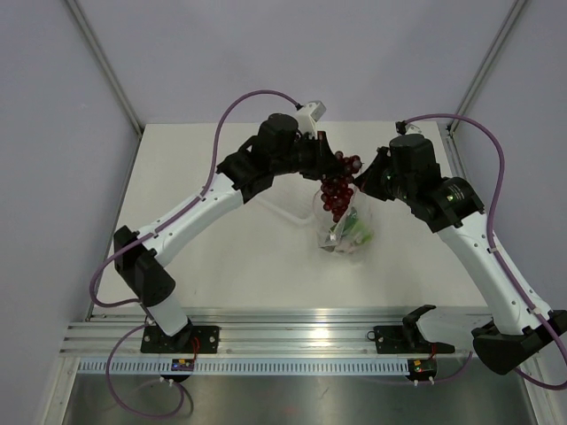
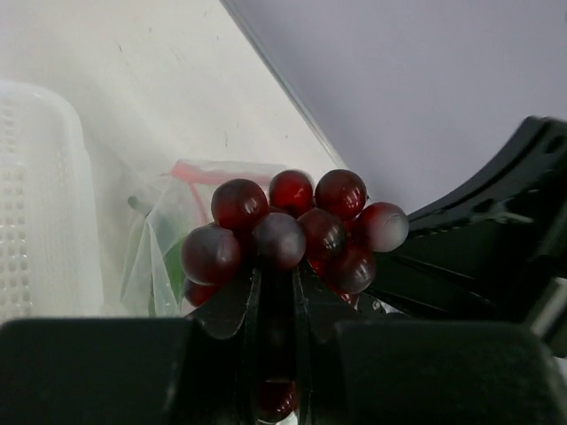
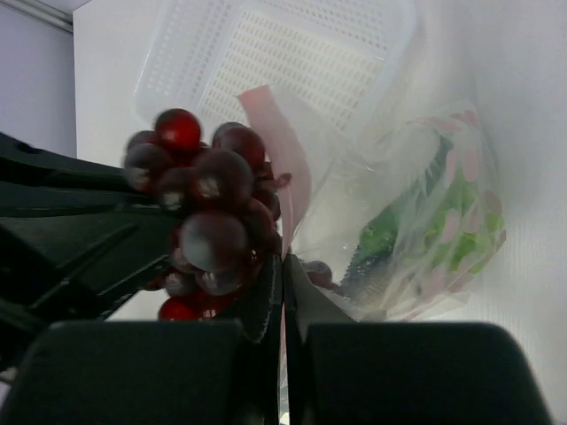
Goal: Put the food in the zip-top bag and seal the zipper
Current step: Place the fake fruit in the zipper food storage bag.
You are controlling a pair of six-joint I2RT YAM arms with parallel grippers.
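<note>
My left gripper [image 1: 326,164] is shut on the dark red grape bunch [image 1: 339,188] and holds it in the air just above the mouth of the zip-top bag [image 1: 347,230]. In the left wrist view the grapes [image 2: 292,228] bulge above my closed gripper [image 2: 276,276]. My right gripper [image 1: 370,182] is shut on the bag's upper edge by the pink zipper strip [image 3: 276,133] and holds the mouth up. In the right wrist view its gripper [image 3: 283,266] pinches the clear plastic. The bag [image 3: 425,221] holds green lettuce [image 3: 461,239], the green chili [image 3: 390,232] and something grey, likely the fish [image 3: 361,270].
The white perforated tray [image 3: 292,53] lies on the table just behind and left of the bag; it also shows in the left wrist view [image 2: 44,195]. The two wrists are close together over the bag. Metal frame posts stand at the table's back corners.
</note>
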